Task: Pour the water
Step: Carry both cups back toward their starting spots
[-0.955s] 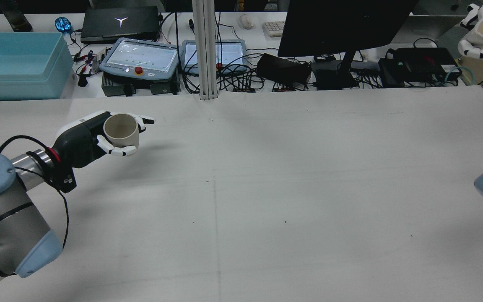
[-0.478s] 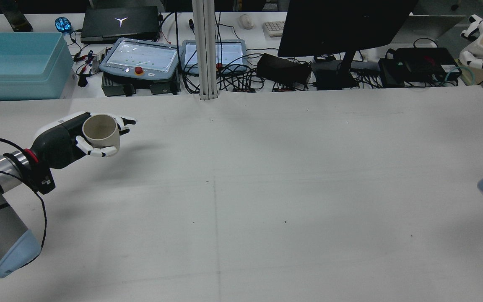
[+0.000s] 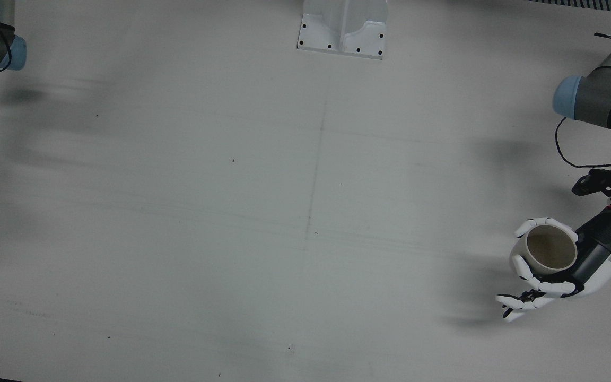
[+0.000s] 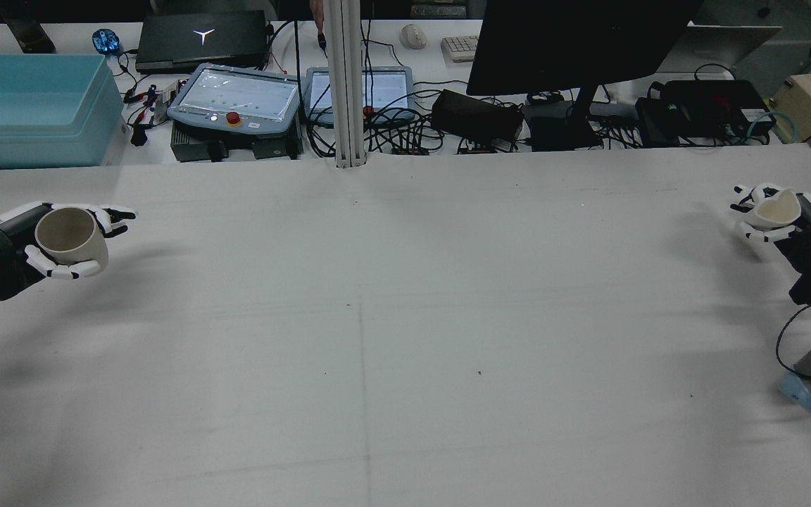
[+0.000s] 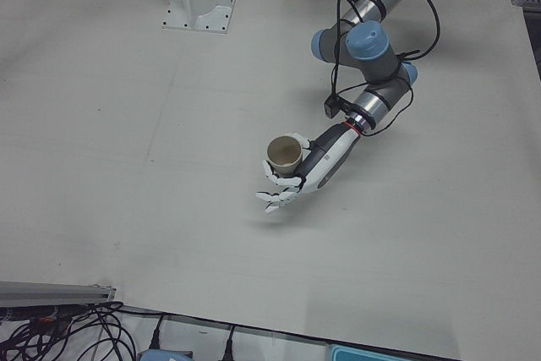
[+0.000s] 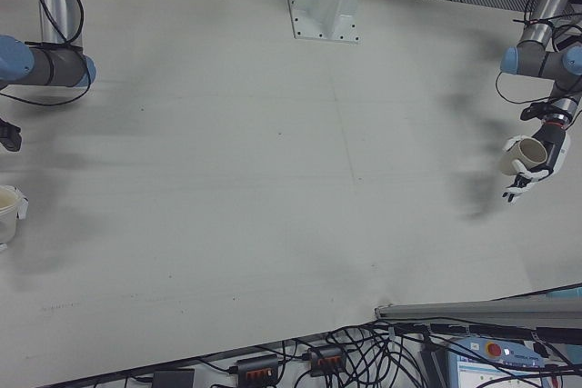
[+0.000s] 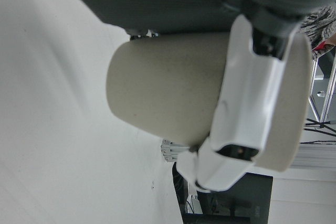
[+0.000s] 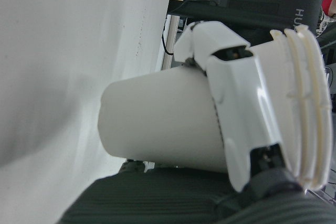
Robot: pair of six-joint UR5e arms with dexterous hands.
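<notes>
Both arms have moved since the earlier rear pictures: the left hand has slid from mid-left toward the table's left edge, and the right hand has dropped from high at the far right corner to low over the table's right side.

Held by the left hand is a beige, straight-sided cup with its mouth up. White fingers wrap round the cup's wall from the side away from the dark palm, so the cup sits between fingers and palm, clear of the white table. Two fingers stick out straight past the cup, touching nothing. In the left hand view a finger crosses the cup's wall near the rim; the front view shows the cup's inside, brownish; whether it holds water cannot be told.

Clasped in the right hand is a white plastic cup with a ribbed rim, tipped a little. Its fingers curl under and round the wall, the palm behind. In the right hand view a finger lies across the cup just below the ribs. The right-front view catches only this cup's edge at the picture's left border.

The two cups are well apart, at opposite sides of the table.
</notes>
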